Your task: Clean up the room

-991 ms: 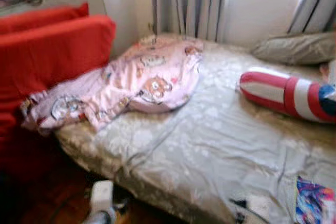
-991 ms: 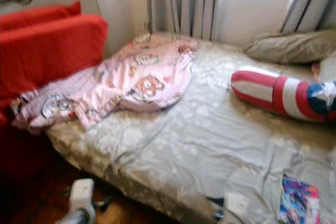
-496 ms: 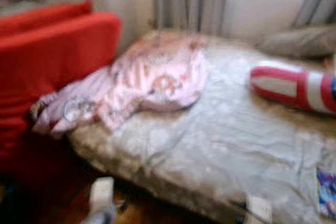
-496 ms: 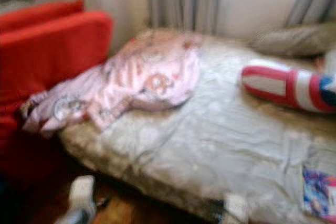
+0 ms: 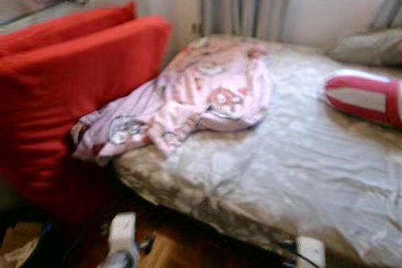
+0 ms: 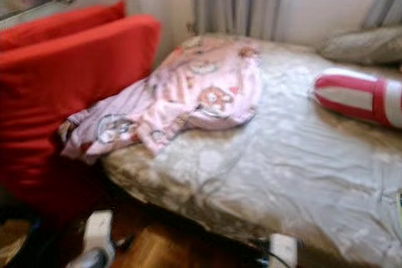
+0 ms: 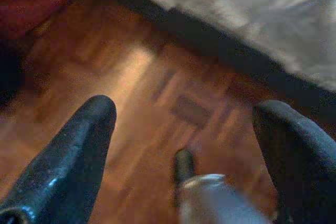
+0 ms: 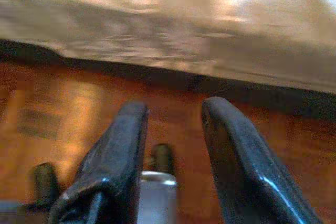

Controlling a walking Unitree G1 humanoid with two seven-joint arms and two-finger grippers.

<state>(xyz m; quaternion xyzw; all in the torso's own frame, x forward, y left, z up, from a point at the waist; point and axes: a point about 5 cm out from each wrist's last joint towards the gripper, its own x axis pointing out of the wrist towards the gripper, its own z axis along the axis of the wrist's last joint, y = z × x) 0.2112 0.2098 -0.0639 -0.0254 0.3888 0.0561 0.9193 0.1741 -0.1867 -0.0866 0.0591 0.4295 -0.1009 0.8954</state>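
Note:
A crumpled pink patterned blanket lies on the near left corner of the bed and droops over its edge. A red and white striped bolster rests at the right, with a grey pillow behind it. Both arms hang low in front of the bed, the left arm and the right arm at the bottom of the picture. My left gripper is open wide over the wooden floor. My right gripper is open with a narrower gap, pointing at the floor below the bed's edge.
Large red cushions stand against the bed's left side. Grey curtains and a window are behind the bed. Dark clutter lies on the floor at the lower left. The pictures are blurred.
The camera has turned left, so the bed and blanket shifted right in the picture. The colourful book at the lower right has slid out of the picture. More of the red cushions shows.

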